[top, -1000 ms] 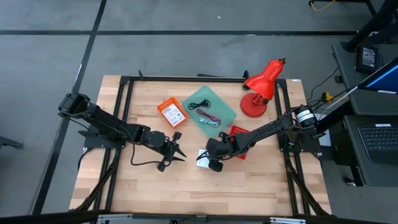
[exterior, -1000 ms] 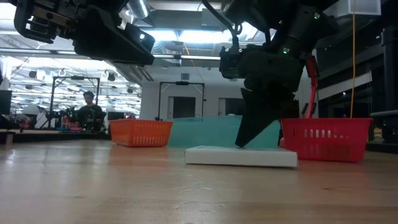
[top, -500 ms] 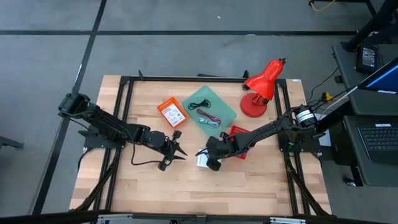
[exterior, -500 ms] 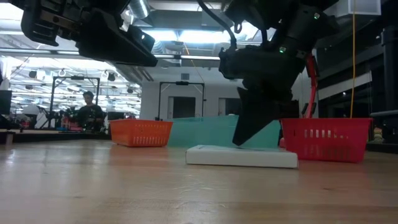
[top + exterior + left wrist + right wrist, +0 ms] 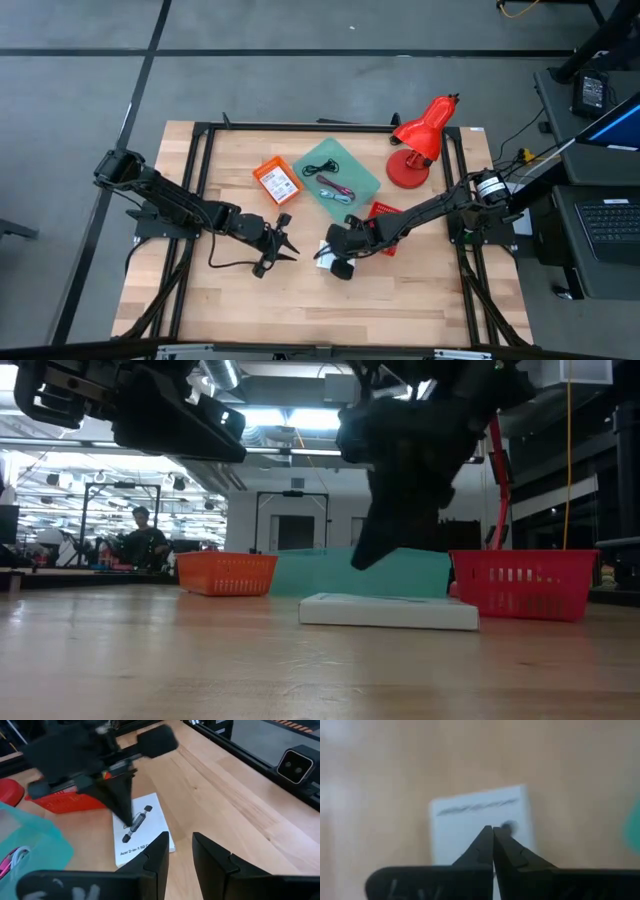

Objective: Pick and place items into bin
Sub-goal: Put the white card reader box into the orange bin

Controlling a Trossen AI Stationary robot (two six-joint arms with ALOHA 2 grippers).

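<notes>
Your right hand [image 5: 492, 832] hangs just above the white printed packet [image 5: 141, 831], its fingers pinched together with nothing between them; the packet lies flat on the desk [image 5: 400, 300], near the red basket [image 5: 523, 582] and in front of the teal bin [image 5: 338, 172]. Judged from its crisp edges, it looks like a thin, stiff, light box with a smooth face, so a pinch from above would likely slip. You would do better to spread the fingers and take it across its narrow width, by the two long edges. Your left hand [image 5: 179, 851] waits close by, its fingers slightly apart and holding nothing.
</notes>
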